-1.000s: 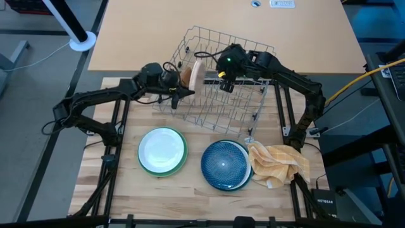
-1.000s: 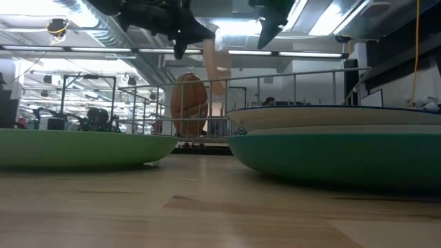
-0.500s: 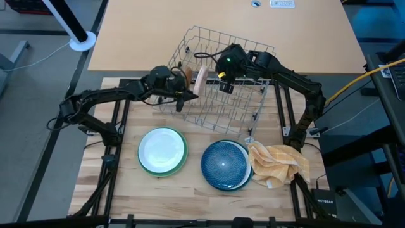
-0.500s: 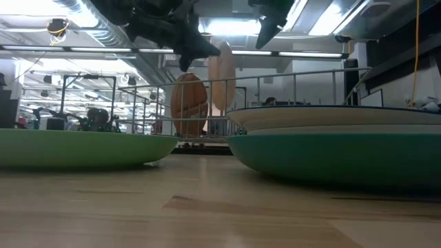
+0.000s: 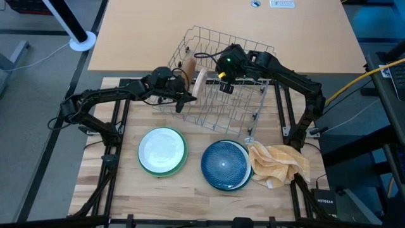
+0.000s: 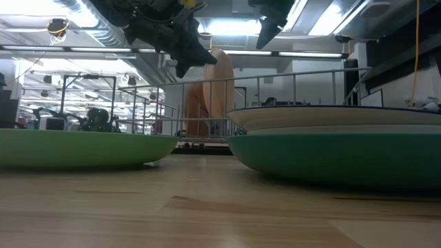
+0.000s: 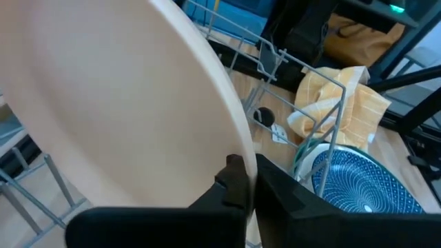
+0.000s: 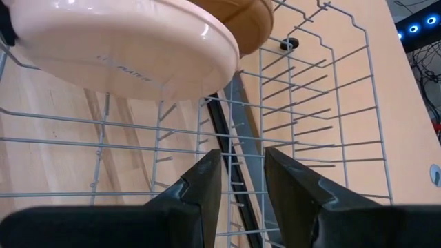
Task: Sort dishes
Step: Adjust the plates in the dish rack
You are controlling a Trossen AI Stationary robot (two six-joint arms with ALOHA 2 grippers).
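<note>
— What's just changed with you?

— My left gripper (image 5: 184, 96) is clamping the rim of a tan plate (image 5: 200, 81), my fingers (image 7: 238, 180) pinched together on its edge. A second ago that plate was higher than the brown plate (image 5: 188, 66) in the wire rack (image 5: 243, 101); now I'm lowering it into the rack, clear of its neighbour. I'm reading that as one dish going into the rack, with the brown one waiting behind.

— Which way is it pointing?

— It's standing on edge, nearly upright, faces turned toward nine and three o'clock, its long axis running roughly twelve to six with a slight lean.

— And your other side?

— My right gripper (image 5: 224, 85) is hovering over the rack's middle, fingers (image 8: 200, 189) apart and holding nothing. The green plate (image 5: 162, 151) and blue plate (image 5: 223, 165) are sitting at six o'clock on the table (image 5: 126, 183).
</note>
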